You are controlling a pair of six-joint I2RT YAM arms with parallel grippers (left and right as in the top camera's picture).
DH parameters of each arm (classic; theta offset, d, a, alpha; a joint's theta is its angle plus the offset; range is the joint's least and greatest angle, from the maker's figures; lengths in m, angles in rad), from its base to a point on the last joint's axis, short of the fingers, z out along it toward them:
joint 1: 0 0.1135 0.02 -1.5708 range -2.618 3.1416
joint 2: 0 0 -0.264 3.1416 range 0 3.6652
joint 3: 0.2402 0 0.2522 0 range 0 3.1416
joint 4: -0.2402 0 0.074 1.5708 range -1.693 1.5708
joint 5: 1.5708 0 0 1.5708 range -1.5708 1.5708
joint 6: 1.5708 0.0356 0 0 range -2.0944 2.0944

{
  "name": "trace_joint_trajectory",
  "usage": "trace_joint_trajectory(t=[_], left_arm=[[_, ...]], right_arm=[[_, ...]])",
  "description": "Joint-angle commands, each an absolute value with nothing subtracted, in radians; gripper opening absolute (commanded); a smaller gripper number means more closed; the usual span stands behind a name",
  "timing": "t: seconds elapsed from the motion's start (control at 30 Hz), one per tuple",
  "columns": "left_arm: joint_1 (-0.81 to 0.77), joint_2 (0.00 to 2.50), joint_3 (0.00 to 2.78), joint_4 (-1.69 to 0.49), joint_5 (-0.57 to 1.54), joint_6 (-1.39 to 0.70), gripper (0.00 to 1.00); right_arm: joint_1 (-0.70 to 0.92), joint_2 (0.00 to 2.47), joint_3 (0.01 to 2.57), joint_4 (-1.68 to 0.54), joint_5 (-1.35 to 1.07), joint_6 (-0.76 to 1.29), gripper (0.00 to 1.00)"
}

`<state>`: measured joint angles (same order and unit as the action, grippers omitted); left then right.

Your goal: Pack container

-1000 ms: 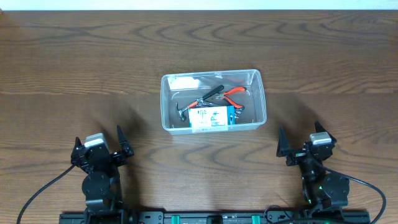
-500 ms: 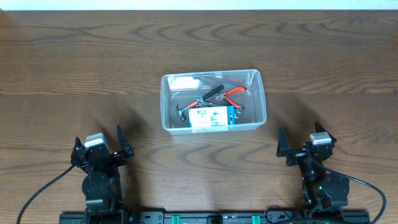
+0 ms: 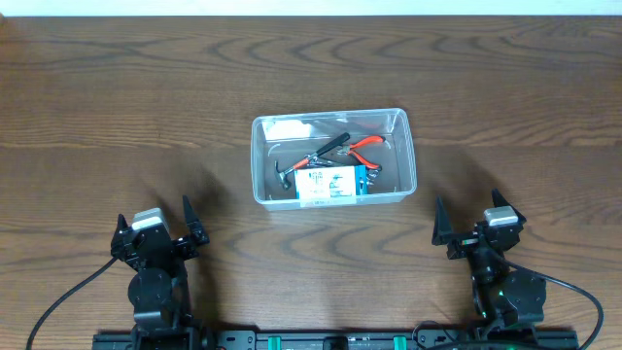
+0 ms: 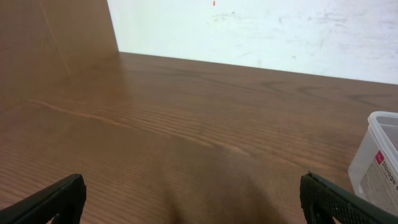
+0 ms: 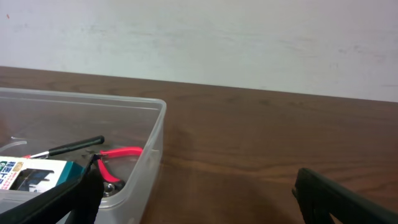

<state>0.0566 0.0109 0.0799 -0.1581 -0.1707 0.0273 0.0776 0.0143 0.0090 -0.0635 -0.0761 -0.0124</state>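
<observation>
Left gripper (image 3: 154, 212) stood with its jaws spread fully wide, nothing between them. Right gripper (image 3: 466, 198) was the same: wide open, empty. The container (image 3: 409, 156) sat on the tabletop (image 3: 117, 97) ahead of the 2 grippers, forward-right of the left one and forward-left of the right one, touching neither. Inside it, a blue-and-white box (image 3: 330, 184) lay against the wall nearest the grippers. Red-handled pliers (image 3: 367, 145) lay beyond the box, toward the right gripper's side, with a black-handled tool (image 3: 331, 146) just beside them. In the left wrist view only 1 container corner showed, at far right.
</observation>
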Motion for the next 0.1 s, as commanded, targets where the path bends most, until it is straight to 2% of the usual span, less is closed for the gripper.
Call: trace_joint_trajectory(t=[0.0, 0.07], left_arm=[[0.053, 0.004, 0.049, -0.163, -0.165, 0.041, 0.98], [0.053, 0.004, 0.049, -0.163, -0.165, 0.041, 0.98]], right_arm=[[0.071, 0.006, 0.006, -0.064, -0.083, -0.027, 0.99], [0.071, 0.006, 0.006, -0.064, -0.083, -0.027, 0.99]])
